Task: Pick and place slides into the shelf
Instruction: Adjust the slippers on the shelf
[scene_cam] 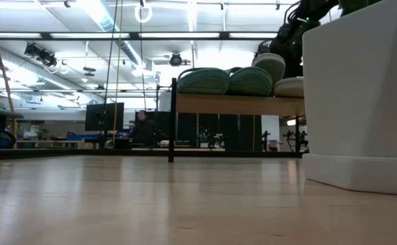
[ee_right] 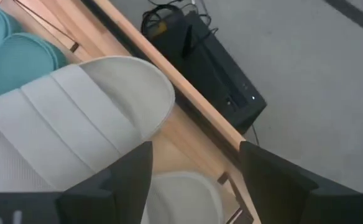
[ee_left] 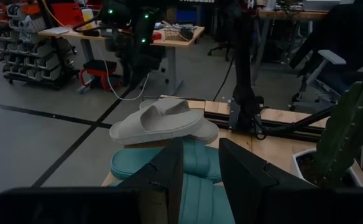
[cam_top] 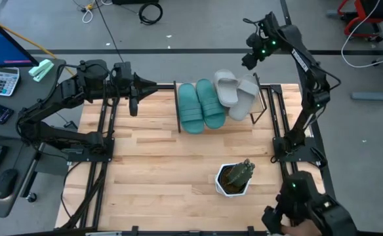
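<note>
1. Slides: the teal pair (cam_top: 200, 107) and the grey pair (cam_top: 237, 96) lie on the shelf (cam_top: 258, 111).
2. Right pincer (cam_top: 249, 60) hangs released above the grey pair.
3. Left pincer (cam_top: 168, 85) waits beside the shelf, fingers narrowly apart, gripping nothing.

Teal slides (cam_top: 199, 106), light grey slides (cam_top: 236, 93), pale wooden shelf (scene_cam: 239, 104), black legs

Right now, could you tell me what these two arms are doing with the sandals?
All four slides sit on the shelf: the teal pair side by side, the grey pair beside them, one lying partly on the other. The right gripper hangs open just beyond the shelf's far edge, above the grey pair and holding nothing. The left gripper waits empty off the shelf's left end. A potted cactus stands nearer the front.
</note>
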Tool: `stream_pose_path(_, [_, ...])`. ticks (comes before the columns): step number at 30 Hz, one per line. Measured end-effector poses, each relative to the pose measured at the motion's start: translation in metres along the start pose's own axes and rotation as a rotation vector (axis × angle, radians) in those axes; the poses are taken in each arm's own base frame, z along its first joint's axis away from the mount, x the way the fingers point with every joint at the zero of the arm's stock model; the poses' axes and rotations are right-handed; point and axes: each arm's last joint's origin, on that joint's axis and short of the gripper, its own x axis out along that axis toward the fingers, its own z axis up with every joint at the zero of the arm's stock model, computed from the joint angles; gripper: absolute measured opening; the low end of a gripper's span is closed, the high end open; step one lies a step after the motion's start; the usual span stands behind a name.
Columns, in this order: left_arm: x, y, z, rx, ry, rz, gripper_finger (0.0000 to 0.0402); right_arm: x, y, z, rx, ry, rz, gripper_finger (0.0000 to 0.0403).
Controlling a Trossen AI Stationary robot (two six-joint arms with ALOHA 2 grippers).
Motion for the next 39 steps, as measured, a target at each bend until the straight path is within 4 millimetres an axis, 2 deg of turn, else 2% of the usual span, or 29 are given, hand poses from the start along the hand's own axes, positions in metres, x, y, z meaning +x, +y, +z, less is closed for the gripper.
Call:
stream_pose_path(6, [0.0, 0.0, -0.001, 0.001, 0.006, 0.0, 0.0107, 0.012, -0.008, -0.008, 0.018, 0.111, -0.01, 0.0244])
stream_pose_path(20, [0.0, 0.0, -0.003, 0.007, 0.036, -0.001, 0.0107, 0.021, -0.021, -0.017, -0.037, 0.163, -0.028, 0.024])
stream_pose_path(28, [0.0, 0.0, -0.005, -0.001, 0.049, -0.001, 0.0107, 0.027, -0.02, -0.016, -0.028, 0.177, -0.004, 0.024])
stream_pose_path(32, [0.0, 0.0, -0.005, -0.001, 0.054, -0.001, 0.0107, 0.029, -0.021, -0.018, -0.005, 0.182, 0.065, 0.024])
stream_pose_path(39, [0.0, 0.0, -0.005, -0.001, 0.054, -0.001, 0.0107, 0.046, -0.027, -0.019, 0.001, 0.221, 0.1, 0.024])
